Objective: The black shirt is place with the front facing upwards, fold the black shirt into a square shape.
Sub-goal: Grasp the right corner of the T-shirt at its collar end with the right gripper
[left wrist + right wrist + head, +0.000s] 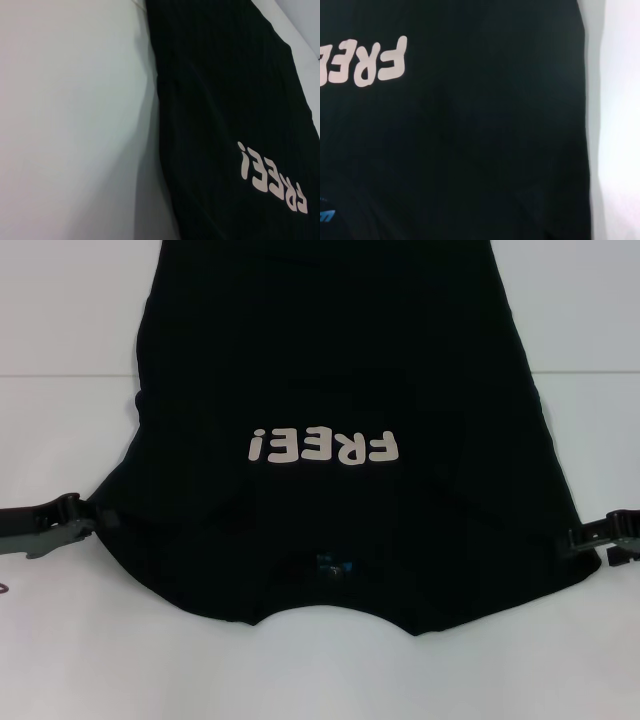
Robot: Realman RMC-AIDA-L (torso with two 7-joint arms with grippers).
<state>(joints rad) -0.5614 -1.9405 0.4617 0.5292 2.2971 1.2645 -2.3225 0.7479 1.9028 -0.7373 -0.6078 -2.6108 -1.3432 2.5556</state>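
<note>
The black shirt (330, 370) lies front up on the white table, collar end nearest me, its off-white "FREE!" lettering (324, 446) upside down. A small blue neck label (330, 563) shows near the collar. My left gripper (98, 518) is at the tip of the shirt's left sleeve and my right gripper (583, 539) at the tip of the right sleeve. The left one looks shut on the cloth, which is drawn out to a point there; the right one is open. The left wrist view shows the shirt (225, 100) with a shadow beside its edge. The right wrist view shows the shirt (470, 140) and its lettering (370, 62).
The white table (60, 320) shows bare on both sides of the shirt and along the front edge (320, 680). The shirt's far hem runs out of the head view at the top.
</note>
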